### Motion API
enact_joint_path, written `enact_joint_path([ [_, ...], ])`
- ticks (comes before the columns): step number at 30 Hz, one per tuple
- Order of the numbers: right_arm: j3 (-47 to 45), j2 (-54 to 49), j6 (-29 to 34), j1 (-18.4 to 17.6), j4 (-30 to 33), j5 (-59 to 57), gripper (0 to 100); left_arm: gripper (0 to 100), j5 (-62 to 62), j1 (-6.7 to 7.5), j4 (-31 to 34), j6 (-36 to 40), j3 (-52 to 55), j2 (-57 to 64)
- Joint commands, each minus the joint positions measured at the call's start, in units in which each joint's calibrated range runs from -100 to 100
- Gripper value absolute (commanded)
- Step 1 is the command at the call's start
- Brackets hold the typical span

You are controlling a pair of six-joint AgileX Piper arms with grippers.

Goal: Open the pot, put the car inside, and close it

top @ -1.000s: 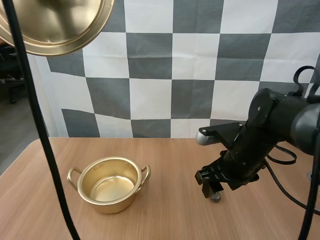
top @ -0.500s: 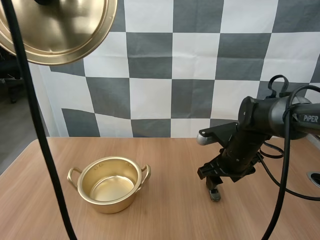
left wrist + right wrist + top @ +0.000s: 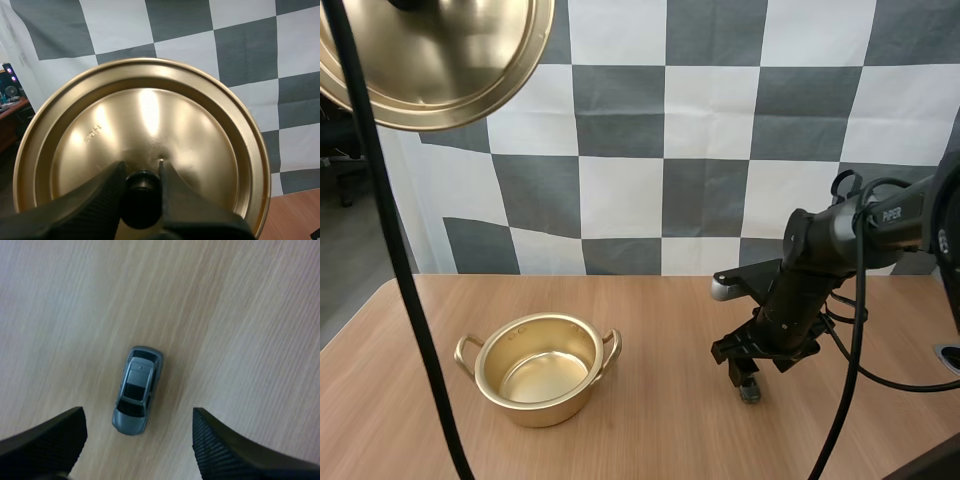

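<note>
On the left part of the light brown wooden table (image 3: 660, 440) stands the round golden metal pot (image 3: 538, 368). It is uncovered, with 2 small loop handles at its rim and a bare, shiny bottom. High above it and further left hangs the round golden metal lid (image 3: 440, 55), lifted well clear of the pot and tilted so that its broad face is turned toward the high camera. From the left wrist, the lid (image 3: 140, 120) shows its domed top side. The left gripper (image 3: 141, 175) has its 2 black fingers (image 3: 105, 195) pinched tight on the small black knob (image 3: 142, 197) at the lid's centre. Over on the right half of the table, well apart from the pot, lies the small grey toy car (image 3: 750, 393). It rests flat on its wheels on the wood and is not in the pot. The right gripper (image 3: 744, 368) hangs just above it, with the arm bent down toward the table. From the right wrist, the car (image 3: 136, 390) lies between the 2 ribbed black fingers (image 3: 55, 437) of the right gripper (image 3: 137, 440). Those fingers stand wide apart, 1 on each side of the car, and bare wood shows between each finger and the car, so neither touches it.
</note>
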State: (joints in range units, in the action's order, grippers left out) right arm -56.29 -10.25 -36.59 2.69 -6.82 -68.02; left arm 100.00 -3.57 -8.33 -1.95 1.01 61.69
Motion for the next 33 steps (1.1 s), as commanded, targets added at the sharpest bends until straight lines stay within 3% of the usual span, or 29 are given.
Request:
enact_joint_path([
  [1, 0.6, 0.7, -0.1, 0.1, -0.1, 0.1, 100, 0, 0.0, -0.03, -0.3, 0.0, 0.0, 0.0],
  [17, 2.7, 7.8, -0.6, 0.1, -2.3, 0.4, 100, 0, 0.0, -0.03, -0.4, -1.0, 0.0, 0.0],
  [33, 2.9, 8.0, -4.1, 0.1, -5.8, 1.9, 100, 0, 0.0, -0.03, -0.4, -1.0, 0.0, 0.0],
])
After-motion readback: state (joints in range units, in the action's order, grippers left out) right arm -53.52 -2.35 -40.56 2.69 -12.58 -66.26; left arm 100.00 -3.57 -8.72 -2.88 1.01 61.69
